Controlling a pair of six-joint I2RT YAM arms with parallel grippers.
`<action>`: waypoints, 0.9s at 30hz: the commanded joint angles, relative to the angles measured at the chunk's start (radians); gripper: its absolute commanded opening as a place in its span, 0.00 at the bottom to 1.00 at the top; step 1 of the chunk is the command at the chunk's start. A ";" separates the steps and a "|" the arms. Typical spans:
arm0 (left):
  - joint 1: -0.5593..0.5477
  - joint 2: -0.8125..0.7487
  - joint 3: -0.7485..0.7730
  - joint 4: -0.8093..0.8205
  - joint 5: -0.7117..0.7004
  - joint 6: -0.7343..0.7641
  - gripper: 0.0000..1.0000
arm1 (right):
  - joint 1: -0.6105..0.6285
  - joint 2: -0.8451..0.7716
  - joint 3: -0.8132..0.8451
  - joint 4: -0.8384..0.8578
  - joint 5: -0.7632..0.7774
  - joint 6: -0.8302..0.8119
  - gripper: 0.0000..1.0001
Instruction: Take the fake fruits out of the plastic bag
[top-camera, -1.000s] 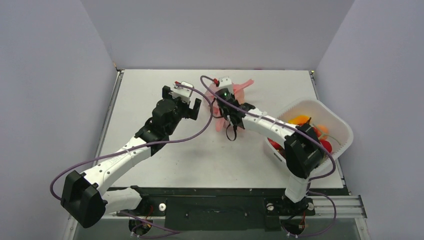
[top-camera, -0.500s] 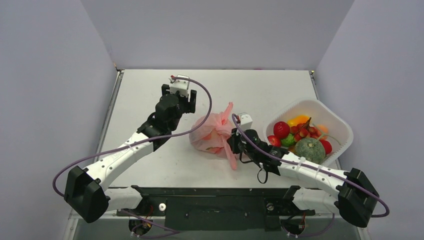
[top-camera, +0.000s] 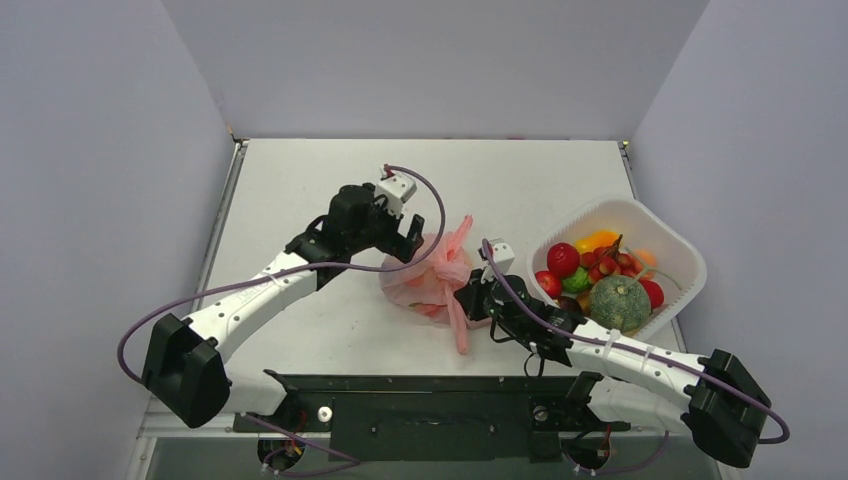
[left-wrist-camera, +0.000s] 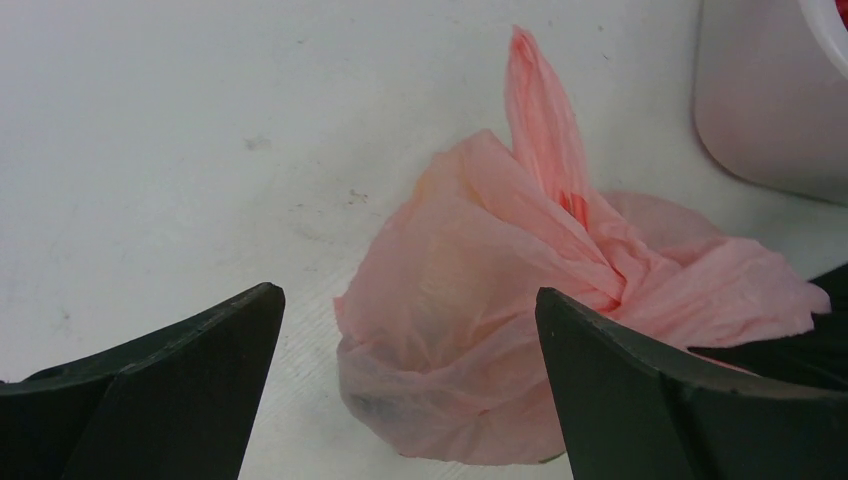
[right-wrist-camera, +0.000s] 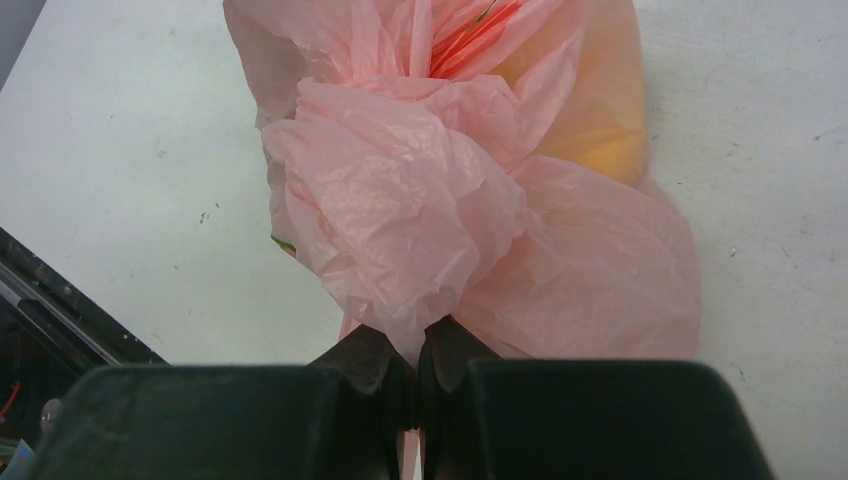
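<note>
The pink plastic bag (top-camera: 428, 278) lies bunched on the table's middle, with one handle trailing toward the front. My right gripper (top-camera: 468, 300) is shut on a fold of the bag's plastic (right-wrist-camera: 415, 340) at its near right side. A yellow-orange fruit (right-wrist-camera: 600, 135) shows faintly through the bag (right-wrist-camera: 450, 200); bits of red and green show too. My left gripper (top-camera: 405, 240) is open and empty, just above the bag's far left side. In the left wrist view the bag (left-wrist-camera: 480, 340) sits between and beyond the spread fingers (left-wrist-camera: 150, 390).
A white basket (top-camera: 688, 255) stands at the right and holds several toy fruits: a red tomato (top-camera: 563, 258), a green melon (top-camera: 620, 300), a yellow piece (top-camera: 598, 240). Its wall also shows in the left wrist view (left-wrist-camera: 770, 100). The table's black front edge lies on the near side of the right gripper.
The bag came from the far middle to the table's centre in my right gripper, which still holds it. My left gripper moved from the far side to the bag's left.
</note>
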 joint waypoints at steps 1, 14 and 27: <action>-0.038 0.043 0.065 -0.072 0.193 0.087 0.97 | 0.008 -0.049 0.006 -0.007 0.061 0.002 0.00; -0.174 0.247 0.135 -0.169 0.069 0.079 0.77 | 0.021 -0.109 0.004 -0.047 0.041 -0.012 0.01; -0.175 0.197 0.153 -0.169 0.063 0.049 0.06 | 0.035 -0.091 0.091 -0.159 0.146 -0.023 0.31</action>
